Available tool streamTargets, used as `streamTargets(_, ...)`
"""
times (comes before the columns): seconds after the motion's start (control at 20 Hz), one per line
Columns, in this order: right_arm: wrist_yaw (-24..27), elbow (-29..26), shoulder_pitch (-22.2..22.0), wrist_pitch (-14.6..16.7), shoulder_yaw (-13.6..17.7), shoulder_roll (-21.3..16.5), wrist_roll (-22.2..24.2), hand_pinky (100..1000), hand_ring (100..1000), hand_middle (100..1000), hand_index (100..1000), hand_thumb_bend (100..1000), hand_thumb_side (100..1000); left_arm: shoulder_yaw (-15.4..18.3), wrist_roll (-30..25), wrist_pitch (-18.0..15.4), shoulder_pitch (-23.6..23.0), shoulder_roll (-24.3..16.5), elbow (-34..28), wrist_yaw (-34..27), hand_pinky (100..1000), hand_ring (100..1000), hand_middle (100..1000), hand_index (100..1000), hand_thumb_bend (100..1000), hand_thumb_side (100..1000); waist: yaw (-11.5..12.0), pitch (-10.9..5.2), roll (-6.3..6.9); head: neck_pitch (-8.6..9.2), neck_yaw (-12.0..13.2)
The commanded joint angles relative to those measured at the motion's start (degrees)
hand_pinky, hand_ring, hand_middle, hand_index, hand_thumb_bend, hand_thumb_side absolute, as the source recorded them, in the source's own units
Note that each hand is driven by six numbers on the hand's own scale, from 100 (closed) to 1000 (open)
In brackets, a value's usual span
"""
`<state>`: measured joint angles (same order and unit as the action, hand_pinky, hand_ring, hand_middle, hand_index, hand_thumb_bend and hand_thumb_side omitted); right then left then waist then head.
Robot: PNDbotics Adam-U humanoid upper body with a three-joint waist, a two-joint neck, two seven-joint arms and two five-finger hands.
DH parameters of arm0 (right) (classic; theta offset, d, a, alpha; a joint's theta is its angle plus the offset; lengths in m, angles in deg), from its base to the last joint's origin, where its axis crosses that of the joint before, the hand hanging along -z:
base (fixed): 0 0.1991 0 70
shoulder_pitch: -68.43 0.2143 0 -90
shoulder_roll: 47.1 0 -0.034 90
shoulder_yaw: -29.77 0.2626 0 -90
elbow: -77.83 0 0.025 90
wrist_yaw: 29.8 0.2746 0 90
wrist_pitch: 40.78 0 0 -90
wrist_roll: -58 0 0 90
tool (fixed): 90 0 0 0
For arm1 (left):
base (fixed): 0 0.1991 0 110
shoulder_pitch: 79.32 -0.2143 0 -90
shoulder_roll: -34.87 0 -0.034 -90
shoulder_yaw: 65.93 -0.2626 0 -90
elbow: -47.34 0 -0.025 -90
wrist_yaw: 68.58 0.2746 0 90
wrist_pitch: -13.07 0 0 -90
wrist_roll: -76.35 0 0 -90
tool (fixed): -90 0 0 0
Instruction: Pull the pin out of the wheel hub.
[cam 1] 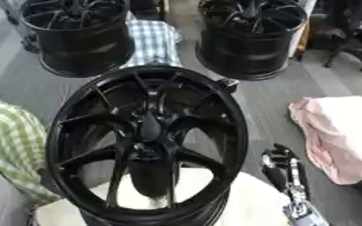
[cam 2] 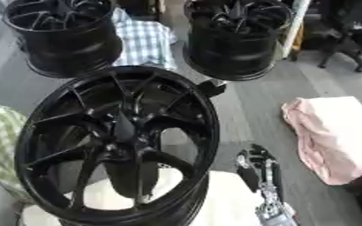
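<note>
From my remote seat I saw a green-checked cloth (cam 1: 10, 141) at the far left, just beside the big black wheel hub (cam 1: 147, 141) that filled the middle of the view. The hub lay face up on a pale round bench (cam 1: 254, 207), its spokes meeting at a dark centre; I could not make out the pin there. Beyond the hub stood two more black wheels, one (cam 1: 80, 35) to its far left and one (cam 1: 250, 37) to its far right, with a blue-checked cloth (cam 1: 155, 42) between them. Right of the hub my right hand (cam 1: 280, 165) rested near the rim, fingers up and relaxed, holding nothing. Further right lay a pink cloth (cam 1: 338, 132). My left hand did not show.
</note>
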<state>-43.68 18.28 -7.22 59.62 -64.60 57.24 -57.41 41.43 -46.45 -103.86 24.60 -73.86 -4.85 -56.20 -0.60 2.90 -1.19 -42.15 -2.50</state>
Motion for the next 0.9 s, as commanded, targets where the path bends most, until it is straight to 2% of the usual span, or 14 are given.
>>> streamTargets(0.05, 0.61, -1.0, 0.89, -0.27, 0.1, -0.01, 0.08, 751, 714, 706, 830, 100, 452, 5.58, 2.92, 2.5, -0.32, 3.0, 0.64, -3.31, 733, 745, 663, 788, 305, 697, -0.07, -0.23, 0.01, 0.44, 0.43)
streamTargets(0.2, 0.57, -0.85, 1.11, -0.26, -0.11, -0.03, 0.37, 751, 715, 706, 830, 100, 452, 10.64, 6.07, 5.65, -1.69, 8.12, -0.37, -6.46, 727, 733, 648, 782, 286, 683, -0.5, -0.16, 0.1, 0.6, 0.86)
streamTargets(0.25, 0.51, -0.81, 1.12, -0.25, -0.13, -0.09, 0.41, 751, 715, 706, 830, 100, 452, 11.39, 7.13, 6.71, -2.16, 9.85, -1.04, -7.52, 724, 729, 644, 778, 276, 680, -0.57, -0.14, 0.2, 0.59, 0.99)
streamTargets(0.5, 0.32, -0.55, 1.19, -0.32, -0.11, -0.41, 0.5, 751, 715, 707, 830, 100, 453, 9.29, 12.13, 11.71, -3.87, 17.97, -5.56, -12.46, 722, 726, 642, 779, 273, 676, -0.5, -0.16, 0.65, 0.64, 0.9)
streamTargets(0.65, 0.18, -0.46, 1.11, -0.32, 0.04, -0.68, 0.36, 751, 715, 707, 830, 100, 453, 8.2, 15.02, 14.6, -4.51, 22.37, -8.97, -11.9, 719, 721, 638, 778, 270, 670, -0.29, -0.24, 1.03, 0.64, 0.99)
streamTargets(0.9, 0.03, -0.33, 1.02, -0.47, 0.17, -0.77, 0.34, 751, 715, 707, 831, 100, 454, 6.26, 19.24, 18.14, -4.51, 24.04, -11.71, -8.52, 718, 719, 636, 779, 266, 669, 0.11, -0.3, 1.11, 0.34, 1.32)
